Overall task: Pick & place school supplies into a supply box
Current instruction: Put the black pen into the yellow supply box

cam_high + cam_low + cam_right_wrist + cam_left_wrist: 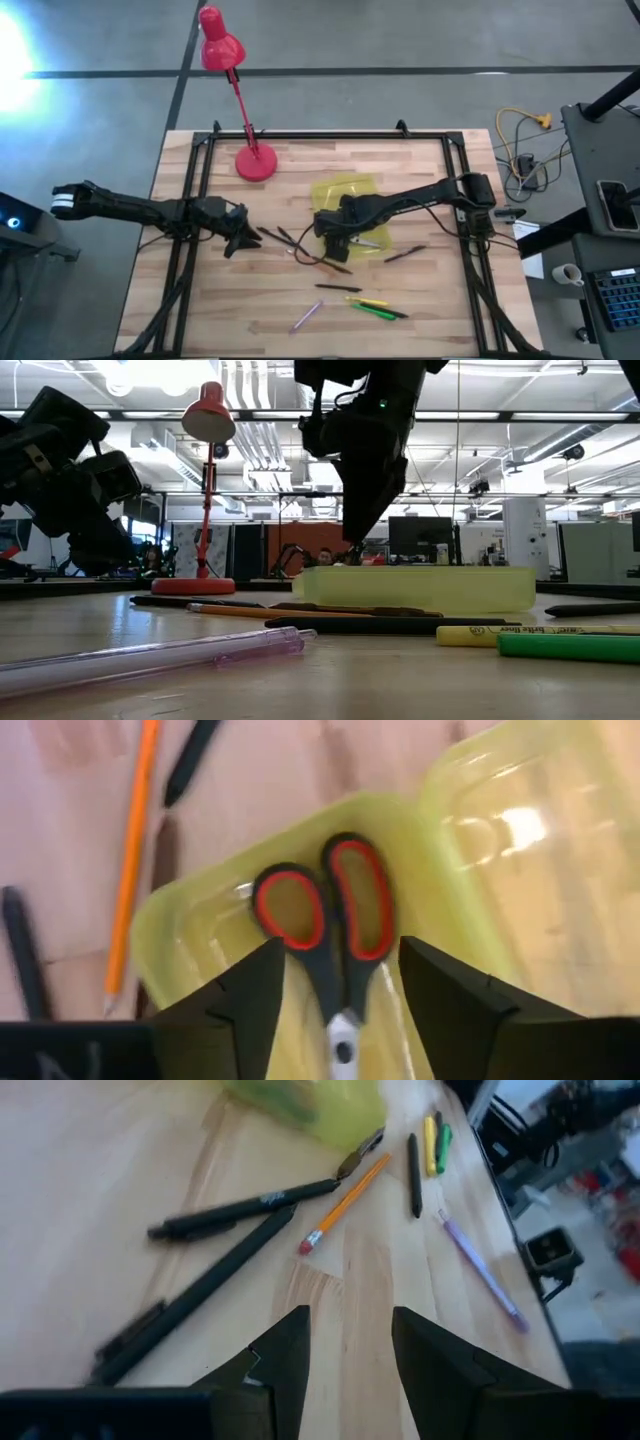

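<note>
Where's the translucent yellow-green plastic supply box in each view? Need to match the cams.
High view: translucent yellow-green plastic supply box at table centre, partly under the right gripper.
Low view: pale block mid-frame, resting on the table.
Left wrist view: blurred, at the far end of the pens.
Right wrist view: fills the frame, red-handled scissors inside.
Shared landmark: the orange pencil beside the box.

Grey floor (400, 35), red desk lamp (222, 48)

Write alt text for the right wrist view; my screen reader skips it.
Red-handled scissors lie inside the translucent yellow-green supply box, directly ahead of the open right gripper. An orange pencil lies on the wooden table beside the box.
</note>
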You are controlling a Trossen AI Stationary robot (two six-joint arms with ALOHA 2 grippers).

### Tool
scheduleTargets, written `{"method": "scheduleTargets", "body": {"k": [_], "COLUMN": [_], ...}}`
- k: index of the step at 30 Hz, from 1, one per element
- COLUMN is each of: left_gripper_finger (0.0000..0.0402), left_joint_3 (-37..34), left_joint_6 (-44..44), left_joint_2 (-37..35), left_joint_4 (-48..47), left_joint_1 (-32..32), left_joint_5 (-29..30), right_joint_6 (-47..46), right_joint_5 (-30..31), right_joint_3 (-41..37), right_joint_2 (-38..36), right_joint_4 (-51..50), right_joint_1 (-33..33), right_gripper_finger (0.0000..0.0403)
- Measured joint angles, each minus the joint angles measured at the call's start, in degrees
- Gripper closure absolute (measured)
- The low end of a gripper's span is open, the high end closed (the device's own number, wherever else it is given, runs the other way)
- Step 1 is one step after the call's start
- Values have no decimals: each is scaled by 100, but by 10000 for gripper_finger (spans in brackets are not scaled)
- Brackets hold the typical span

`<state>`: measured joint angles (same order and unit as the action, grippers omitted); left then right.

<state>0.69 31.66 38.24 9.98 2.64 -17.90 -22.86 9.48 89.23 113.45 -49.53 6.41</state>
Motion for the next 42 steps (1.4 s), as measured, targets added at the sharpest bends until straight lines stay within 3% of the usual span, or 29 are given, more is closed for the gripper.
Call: {"method": "scheduleTargets", "body": {"k": [3, 13, 16, 19, 23, 28, 42], "left_gripper_finger": [274, 274, 274, 274, 274, 274, 274], "left_joint_3": [0, 220, 474, 938, 1645, 2284, 3044], "left_joint_6": [561, 340, -290, -1123, -2531, -3750, -4605], "left_joint_2": [6, 9, 47, 205, 693, 1564, 3902], "left_joint_4": [9, 731, 233, -925, -2086, -2272, -2290], "left_joint_1": [2, 4, 4, 4, 2, 4, 4], "left_joint_5": [7, 583, 595, 643, 1027, 1239, 1193], "right_joint_6": [-13, -18, -14, -14, -91, -288, -1209], "right_joint_5": [400, 768, 769, 771, 769, 834, 1327], "right_joint_3": [24, 141, 142, 142, 142, 142, 98], "right_joint_2": [-114, -435, -497, -507, -507, -507, -507], "right_joint_4": [13, 1, -99, -352, -838, -1269, -2009], "right_joint_1": [60, 105, 114, 112, 152, 299, 921], "right_gripper_finger": [202, 200, 200, 200, 200, 200, 199]}}
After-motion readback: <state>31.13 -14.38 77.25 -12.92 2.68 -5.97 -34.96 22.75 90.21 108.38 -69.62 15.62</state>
